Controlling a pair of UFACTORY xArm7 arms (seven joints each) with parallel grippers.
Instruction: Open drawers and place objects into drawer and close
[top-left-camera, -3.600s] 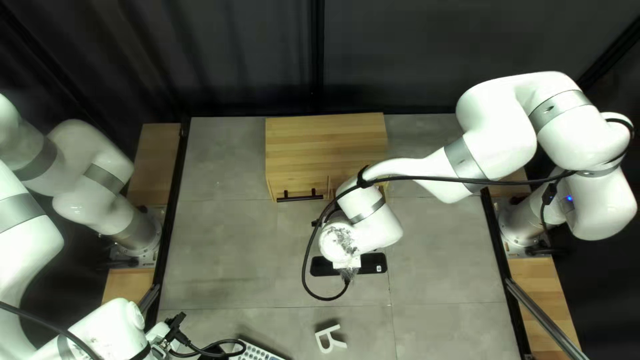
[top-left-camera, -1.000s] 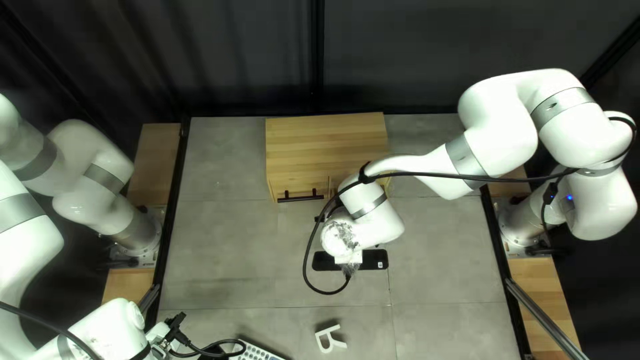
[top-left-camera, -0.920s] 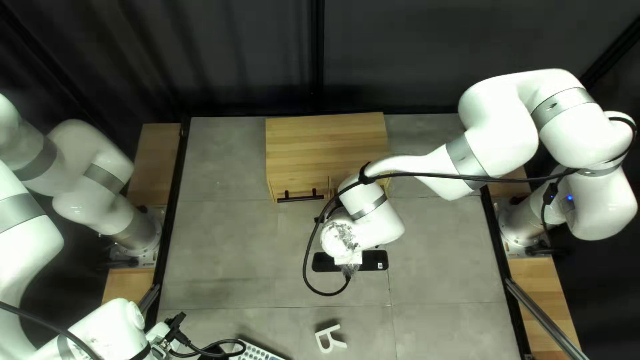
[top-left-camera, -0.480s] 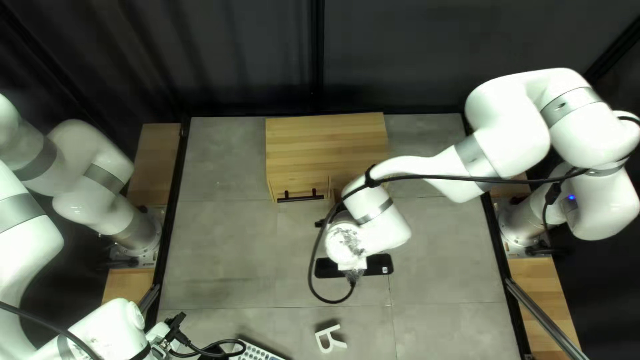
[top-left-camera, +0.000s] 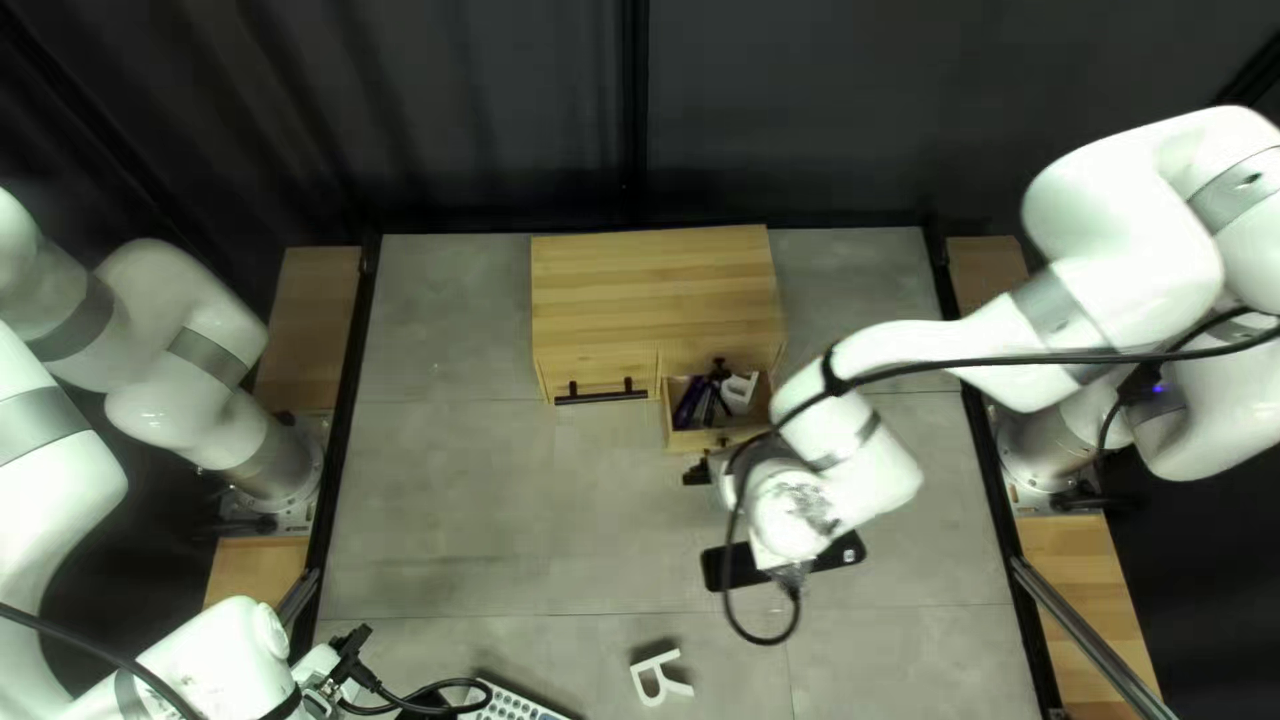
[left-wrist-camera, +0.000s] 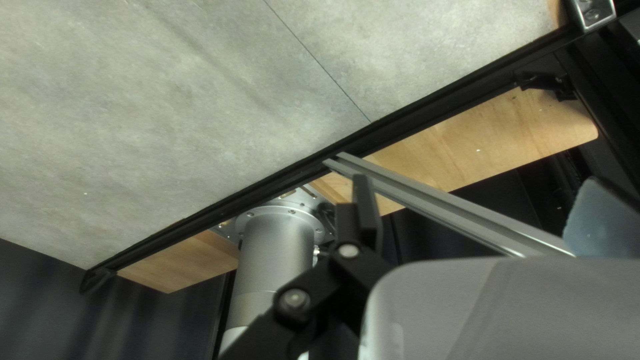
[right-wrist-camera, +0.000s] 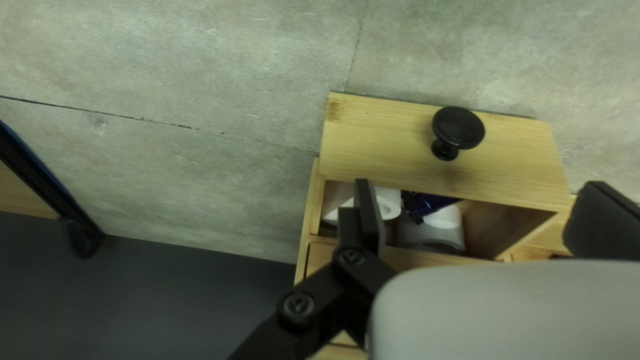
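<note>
The wooden cabinet (top-left-camera: 654, 287) sits at the surface's far edge, its right drawer (top-left-camera: 682, 439) pulled open near the cabinet's near right corner, with a white piece (top-left-camera: 738, 388) and a dark purple thing (top-left-camera: 690, 400) inside. Just off it, the right gripper (top-left-camera: 699, 472) has its jaws wide apart, gripping nothing. A white letter R (top-left-camera: 652, 678) lies toward the near edge. The left gripper (top-left-camera: 320, 667), by the near left corner, has its jaws well apart and empty.
</note>
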